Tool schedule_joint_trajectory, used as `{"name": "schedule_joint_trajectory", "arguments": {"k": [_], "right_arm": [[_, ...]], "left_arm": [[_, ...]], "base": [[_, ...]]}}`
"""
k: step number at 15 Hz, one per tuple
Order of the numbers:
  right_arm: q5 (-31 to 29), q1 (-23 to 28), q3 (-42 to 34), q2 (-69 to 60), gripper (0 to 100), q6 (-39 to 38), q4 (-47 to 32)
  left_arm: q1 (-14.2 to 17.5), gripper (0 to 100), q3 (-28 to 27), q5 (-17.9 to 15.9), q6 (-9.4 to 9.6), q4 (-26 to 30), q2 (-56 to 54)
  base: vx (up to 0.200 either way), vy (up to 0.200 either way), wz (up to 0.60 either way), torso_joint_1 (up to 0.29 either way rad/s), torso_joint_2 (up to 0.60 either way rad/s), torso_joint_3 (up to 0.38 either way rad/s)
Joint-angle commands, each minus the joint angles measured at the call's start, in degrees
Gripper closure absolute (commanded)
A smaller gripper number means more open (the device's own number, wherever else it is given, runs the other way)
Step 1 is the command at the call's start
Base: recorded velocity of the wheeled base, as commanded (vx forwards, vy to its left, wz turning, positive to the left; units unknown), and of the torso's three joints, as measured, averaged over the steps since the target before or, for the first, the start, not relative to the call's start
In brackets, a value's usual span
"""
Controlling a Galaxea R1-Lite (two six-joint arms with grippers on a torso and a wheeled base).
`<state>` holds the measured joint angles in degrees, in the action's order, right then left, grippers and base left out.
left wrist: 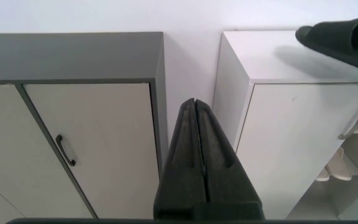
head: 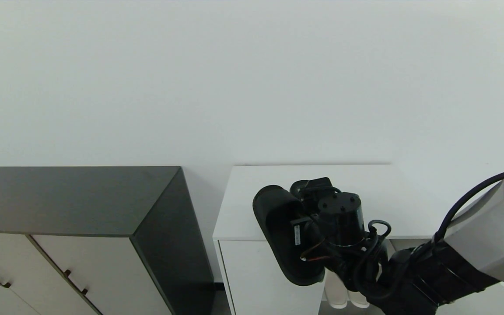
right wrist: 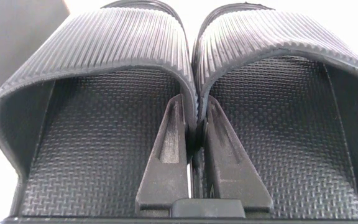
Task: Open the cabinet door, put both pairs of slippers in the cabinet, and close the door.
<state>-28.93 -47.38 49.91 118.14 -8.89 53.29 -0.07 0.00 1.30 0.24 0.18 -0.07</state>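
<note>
Two black slippers (right wrist: 135,68), side by side

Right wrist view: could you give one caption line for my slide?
Right gripper shut on the touching inner edges of two black slippers.

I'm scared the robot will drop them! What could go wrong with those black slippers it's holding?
1. The fingers pinch only the inner edges of the black slippers, so one might slip out.
2. They hang just above the cabinet top, so they might bump its edge going down.
3. The white slippers already inside could get knocked.
</note>
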Motion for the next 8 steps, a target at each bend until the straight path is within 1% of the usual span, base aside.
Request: {"name": "schedule_joint_trajectory", "arguments": {"k": [1,8], "right_arm": [[-0.1,-0.2,-0.4,0.2,100,0.1,0.2],[-0.3,-0.2,-1.4,0.3,100,0.2,1.5]], "left_arm": [[0.1,100,0.0,0.0,0.02,0.0,0.1],[0.1,100,0.0,-0.1,0.11,0.0,0.1]], "base": [[-0.200,0.000,0.00,0.027,0.01,-0.007],[-0.200,0.000,0.00,-0.003,0.00,0.002]]}}
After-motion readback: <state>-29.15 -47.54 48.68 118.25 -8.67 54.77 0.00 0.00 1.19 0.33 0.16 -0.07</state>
